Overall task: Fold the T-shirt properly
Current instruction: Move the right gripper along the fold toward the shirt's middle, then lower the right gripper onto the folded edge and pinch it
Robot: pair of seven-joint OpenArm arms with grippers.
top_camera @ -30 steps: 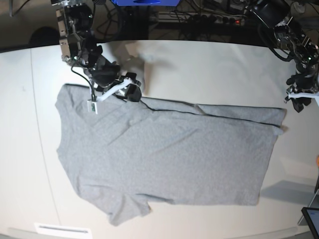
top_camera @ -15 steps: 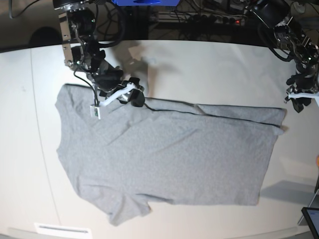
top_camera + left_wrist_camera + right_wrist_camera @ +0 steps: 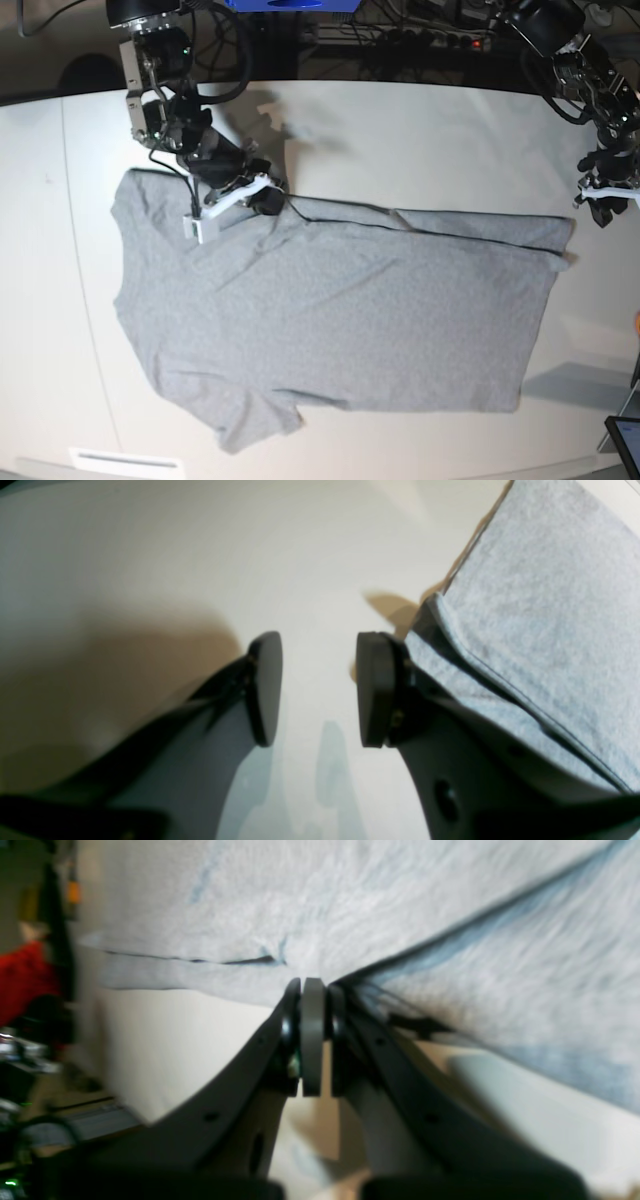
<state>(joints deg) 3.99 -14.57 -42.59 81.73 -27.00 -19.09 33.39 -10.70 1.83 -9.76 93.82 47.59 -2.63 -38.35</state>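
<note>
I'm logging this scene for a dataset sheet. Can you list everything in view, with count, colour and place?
T-shirt: one, heather grey, spread flat across the middle of the table, far edge folded over.
Table: one, off-white, under everything.
Cables and power strip: several, dark, behind the table's far edge.
White label: one, near table edge.
Right gripper: one, black, shut above the T-shirt's far edge.
Left gripper: one, black, open above bare table beside the shirt's corner.
</note>
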